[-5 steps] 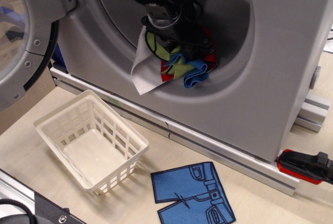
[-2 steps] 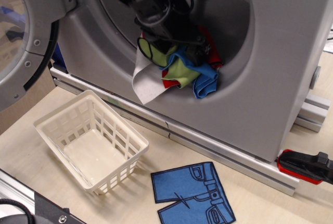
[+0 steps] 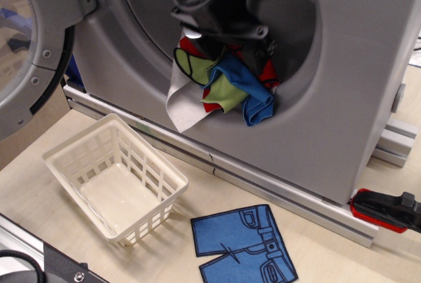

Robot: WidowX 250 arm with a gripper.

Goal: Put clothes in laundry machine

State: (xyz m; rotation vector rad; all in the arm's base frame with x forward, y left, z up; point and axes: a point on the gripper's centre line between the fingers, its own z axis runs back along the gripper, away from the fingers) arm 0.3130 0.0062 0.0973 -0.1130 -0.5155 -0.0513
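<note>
Clothes point(image 3: 223, 85) lie bundled in the laundry machine point(image 3: 342, 99) drum, gripper point(image 3: 220, 33) above with finger state unclear, while blue felt shorts point(image 3: 243, 243) remain on the table point(image 3: 329, 257).

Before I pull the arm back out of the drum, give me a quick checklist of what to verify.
1. Bundle of lime green, red, blue and pale grey felt garments inside the grey plastic washing machine's drum recess: ok.
2. Pale grey piece fully inside: not ok, it hangs over the drum lip.
3. Black gripper released the bundle: ok.
4. Round porthole door swung open: ok.
5. All clothes loaded: not ok, blue felt shorts lie on the table.
6. White lattice basket emptied: ok.
</note>
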